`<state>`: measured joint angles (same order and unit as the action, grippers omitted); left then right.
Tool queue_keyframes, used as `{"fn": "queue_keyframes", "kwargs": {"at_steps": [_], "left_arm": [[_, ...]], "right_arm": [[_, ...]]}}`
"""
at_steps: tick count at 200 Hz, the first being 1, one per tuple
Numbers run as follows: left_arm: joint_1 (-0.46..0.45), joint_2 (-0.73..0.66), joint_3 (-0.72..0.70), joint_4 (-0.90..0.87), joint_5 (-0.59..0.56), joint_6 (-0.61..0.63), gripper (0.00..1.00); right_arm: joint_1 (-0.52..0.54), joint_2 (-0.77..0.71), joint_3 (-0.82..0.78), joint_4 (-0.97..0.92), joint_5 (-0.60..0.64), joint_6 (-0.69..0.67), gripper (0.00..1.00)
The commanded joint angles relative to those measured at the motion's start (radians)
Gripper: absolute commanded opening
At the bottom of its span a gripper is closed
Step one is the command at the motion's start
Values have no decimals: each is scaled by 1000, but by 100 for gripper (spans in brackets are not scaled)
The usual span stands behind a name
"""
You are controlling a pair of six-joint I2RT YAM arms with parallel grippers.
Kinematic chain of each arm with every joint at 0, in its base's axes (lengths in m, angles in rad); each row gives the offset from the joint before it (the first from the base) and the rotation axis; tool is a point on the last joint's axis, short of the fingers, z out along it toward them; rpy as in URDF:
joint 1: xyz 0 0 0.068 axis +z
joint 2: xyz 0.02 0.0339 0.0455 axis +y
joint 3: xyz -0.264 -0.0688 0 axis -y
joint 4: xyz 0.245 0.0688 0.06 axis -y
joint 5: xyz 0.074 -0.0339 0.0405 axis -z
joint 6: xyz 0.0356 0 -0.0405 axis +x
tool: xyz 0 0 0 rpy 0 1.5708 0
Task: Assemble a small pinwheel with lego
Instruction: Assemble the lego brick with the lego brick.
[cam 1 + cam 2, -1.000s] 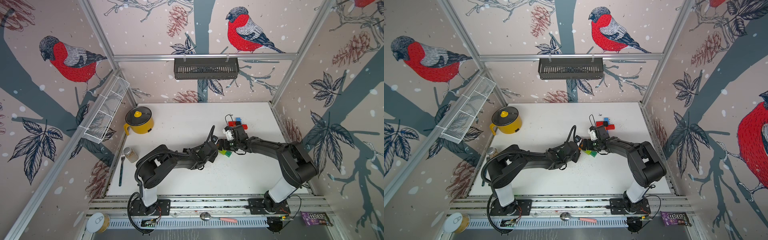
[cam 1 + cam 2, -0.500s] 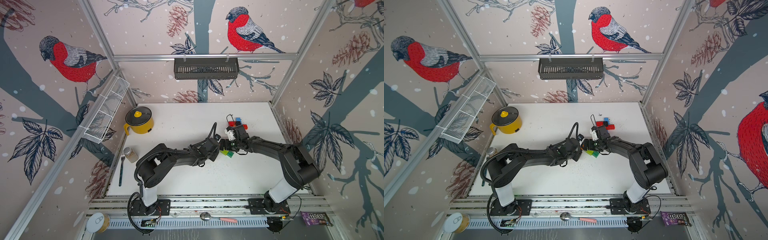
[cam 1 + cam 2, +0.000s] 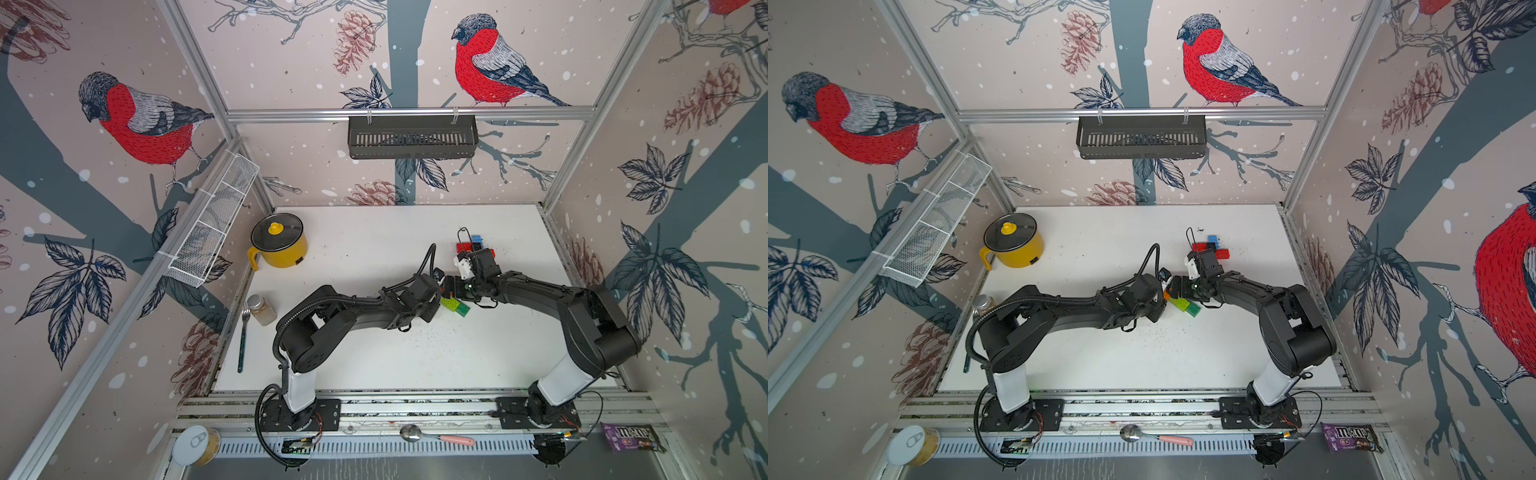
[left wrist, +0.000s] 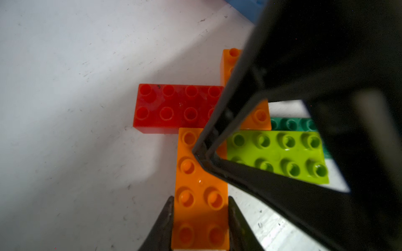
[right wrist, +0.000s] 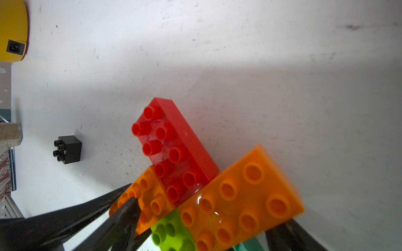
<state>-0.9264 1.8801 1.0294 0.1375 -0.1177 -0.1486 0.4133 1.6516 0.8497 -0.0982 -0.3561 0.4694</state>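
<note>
The left claw (image 4: 201,198) is clamped on the long sides of 1 orange brick (image 4: 200,171), close to its near end. That brick's far end meets the red brick (image 4: 174,108). The lime brick (image 4: 278,156) sits beside the orange brick and overlaps a dark green brick (image 4: 291,124). A 2nd orange brick (image 4: 260,117) abuts the red brick's end.

The right claw (image 5: 206,217) has its jaws wide apart, with 1 fingertip (image 4: 217,130) over the held brick's edge.

The cluster lies mid-desk (image 3: 374,257), and open white surface runs toward the arm bases and the back wall. 1 black brick (image 5: 69,150) stands well apart. Loose bricks (image 3: 473,245) lie nearer the desk's right edge.
</note>
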Motion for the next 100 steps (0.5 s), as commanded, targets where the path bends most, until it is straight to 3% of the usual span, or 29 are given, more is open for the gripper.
{"fn": "queue_keyframes", "kwargs": {"at_steps": [1, 100], "left_arm": [[0, 6, 9, -28, 33, 30, 19], [1, 18, 33, -45, 29, 33, 20]], "right_arm": [[4, 2, 8, -4, 40, -2, 86], [10, 16, -29, -31, 117, 13, 81]]}}
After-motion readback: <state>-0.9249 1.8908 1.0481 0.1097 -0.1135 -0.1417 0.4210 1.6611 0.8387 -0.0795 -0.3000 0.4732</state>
